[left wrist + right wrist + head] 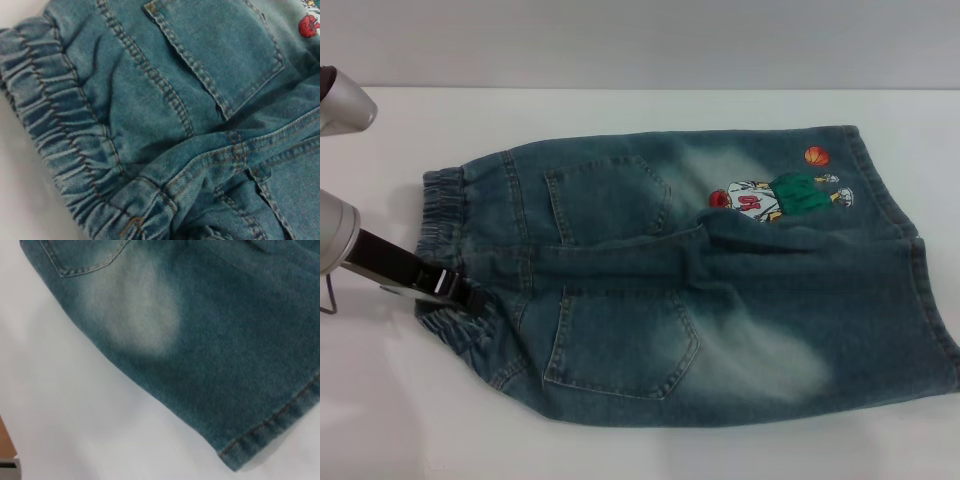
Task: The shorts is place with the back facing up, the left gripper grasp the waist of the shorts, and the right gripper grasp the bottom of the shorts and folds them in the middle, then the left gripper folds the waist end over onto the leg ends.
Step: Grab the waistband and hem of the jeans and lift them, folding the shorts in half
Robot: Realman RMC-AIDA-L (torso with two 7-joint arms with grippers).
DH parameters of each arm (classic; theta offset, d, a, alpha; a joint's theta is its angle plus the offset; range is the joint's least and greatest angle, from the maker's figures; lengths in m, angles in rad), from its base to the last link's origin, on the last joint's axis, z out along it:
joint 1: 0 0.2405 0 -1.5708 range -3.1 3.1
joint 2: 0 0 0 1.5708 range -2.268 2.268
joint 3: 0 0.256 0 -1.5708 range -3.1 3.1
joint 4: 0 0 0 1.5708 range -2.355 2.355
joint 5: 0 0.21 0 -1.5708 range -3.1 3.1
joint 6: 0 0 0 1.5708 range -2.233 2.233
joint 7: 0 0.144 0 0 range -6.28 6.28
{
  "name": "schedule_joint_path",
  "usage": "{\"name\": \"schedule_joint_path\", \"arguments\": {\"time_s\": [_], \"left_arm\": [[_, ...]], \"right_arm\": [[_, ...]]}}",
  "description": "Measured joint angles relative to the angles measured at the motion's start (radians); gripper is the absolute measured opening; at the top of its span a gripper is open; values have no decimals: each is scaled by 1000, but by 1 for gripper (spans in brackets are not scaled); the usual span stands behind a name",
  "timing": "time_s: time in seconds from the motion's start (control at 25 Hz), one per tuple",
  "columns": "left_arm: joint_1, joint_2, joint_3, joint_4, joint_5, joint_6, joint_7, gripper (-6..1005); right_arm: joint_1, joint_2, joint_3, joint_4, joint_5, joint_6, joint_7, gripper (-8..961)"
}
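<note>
In the head view, the shorts [710, 280] were seen spread back-up on the white table [380, 420], the waist [445, 245] at the robot's left and the leg hems [920, 260] at its right, with the cartoon print [775, 195] on the farther leg. The left gripper [465, 293] was reached in from the left edge, its black tip lying at the waist near the middle seam; whether cloth was pinched or the fingers were apart could not be told. The right gripper was not seen in this view.

In the left wrist view, the ruffled waistband [55, 140] and a back pocket [220, 50] were seen close up, with a bunched ridge of denim [225, 155] along the seam. If only that ridge were caught, a single layer could be lifted and the fold skewed.

In the right wrist view, a leg hem [270, 425] and bare table were shown, no fingers visible, so that arm was judged to hang above the nearer leg; a grasp there could miss the edge.
</note>
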Motion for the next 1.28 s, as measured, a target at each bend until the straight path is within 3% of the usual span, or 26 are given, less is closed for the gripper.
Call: {"name": "schedule_joint_path", "arguments": {"time_s": [0.4,0.88,1.28], "left_arm": [[4,-3,-1,9,0,13,-1,45],[4,-11,-1,25,4,19,-1,46],[0,-12,8,24,3,19,-1,46]], "right_arm": [[-2,25,-12,13,-1,27,-5,602],[-9,30,-29,34,-14,71,-6,601],[-14,60,-34,36,-21,119,-5,600]]}}
